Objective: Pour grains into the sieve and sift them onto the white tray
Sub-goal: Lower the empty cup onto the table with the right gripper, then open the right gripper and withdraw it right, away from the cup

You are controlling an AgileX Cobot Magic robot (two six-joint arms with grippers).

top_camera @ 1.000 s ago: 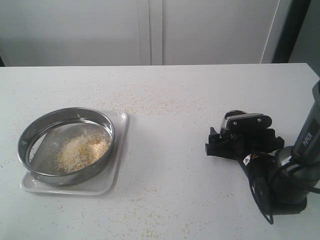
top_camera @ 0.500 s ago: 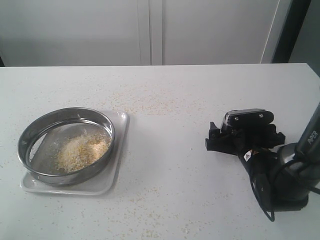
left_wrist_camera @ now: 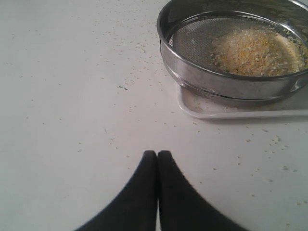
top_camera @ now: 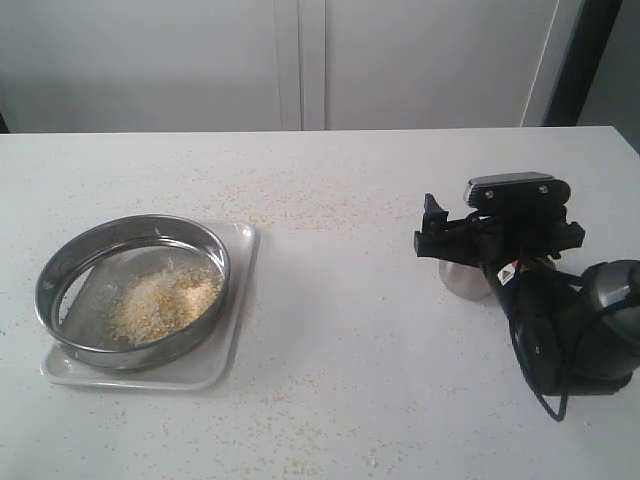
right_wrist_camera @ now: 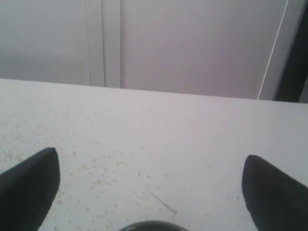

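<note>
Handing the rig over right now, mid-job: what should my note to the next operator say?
Left gripper: fingers shut, empty, above the table beside the sieve.
Right gripper: fingers wide open over the small steel cup, which stands on the table, not held.
The sieve sits on the white tray; the grains lie heaped on its mesh.
Done: pouring.
Left: sifting. Likely next is to grip the sieve's rim and shake it over the tray.
</note>
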